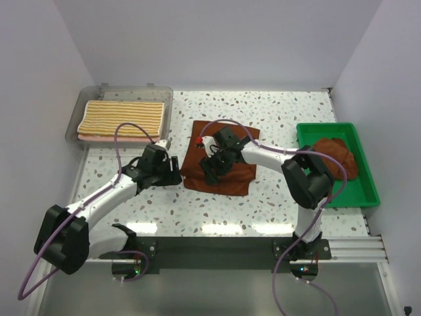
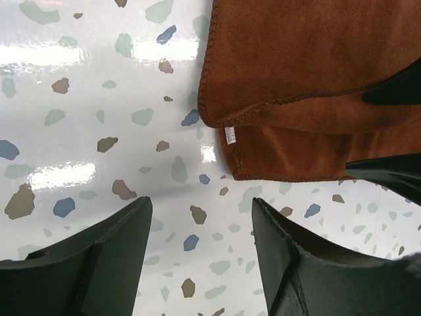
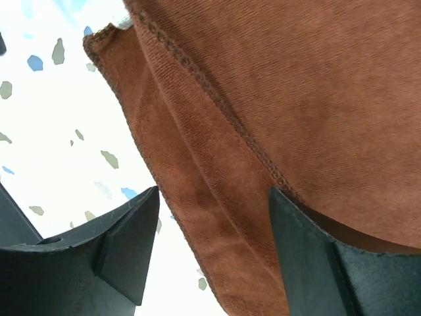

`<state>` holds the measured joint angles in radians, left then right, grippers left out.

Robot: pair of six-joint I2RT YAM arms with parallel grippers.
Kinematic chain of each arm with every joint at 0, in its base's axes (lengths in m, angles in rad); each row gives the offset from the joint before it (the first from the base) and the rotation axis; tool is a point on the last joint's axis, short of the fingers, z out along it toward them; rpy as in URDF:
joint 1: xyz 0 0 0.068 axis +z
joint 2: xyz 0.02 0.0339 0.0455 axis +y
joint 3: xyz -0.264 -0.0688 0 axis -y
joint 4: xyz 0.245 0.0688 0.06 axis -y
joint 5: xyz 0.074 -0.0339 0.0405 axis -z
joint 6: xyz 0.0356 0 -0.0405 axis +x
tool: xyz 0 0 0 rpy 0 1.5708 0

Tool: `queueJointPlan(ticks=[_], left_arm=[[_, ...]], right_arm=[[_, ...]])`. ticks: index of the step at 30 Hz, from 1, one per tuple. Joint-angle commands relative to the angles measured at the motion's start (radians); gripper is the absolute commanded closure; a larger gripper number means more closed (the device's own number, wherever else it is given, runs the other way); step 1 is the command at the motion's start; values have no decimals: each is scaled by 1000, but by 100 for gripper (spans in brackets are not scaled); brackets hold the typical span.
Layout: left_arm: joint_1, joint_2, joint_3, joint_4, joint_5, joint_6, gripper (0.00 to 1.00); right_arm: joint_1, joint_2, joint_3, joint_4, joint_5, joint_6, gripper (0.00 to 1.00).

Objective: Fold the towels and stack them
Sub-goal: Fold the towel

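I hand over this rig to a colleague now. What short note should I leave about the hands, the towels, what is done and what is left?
Hands: the left hand is open and empty over the table, beside the middle brown towel; the right hand is open above its folded edge, gripping nothing.
Done, it seems: striped towel folded on pink towel in the clear bin.
Left: finish the middle brown towel; second brown towel lies crumpled in the green tray.
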<state>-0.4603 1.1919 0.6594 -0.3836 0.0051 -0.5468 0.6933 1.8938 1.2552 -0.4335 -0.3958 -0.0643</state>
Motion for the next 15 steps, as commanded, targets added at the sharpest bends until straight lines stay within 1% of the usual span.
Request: queueJointPlan(ticks=[1,9,15], left_arm=[[-3,-31,-6,-3,-33,-28,33],[-3,-32,-12,3,-36,-35,33],[-3,-34,-11,-5,-47,-59,33]], right_arm=[[18,-33,-8,-7,-14,-26,31],[89,-90,-103,4,17,3,34],[149,-177,-143,-25,149,11,35]])
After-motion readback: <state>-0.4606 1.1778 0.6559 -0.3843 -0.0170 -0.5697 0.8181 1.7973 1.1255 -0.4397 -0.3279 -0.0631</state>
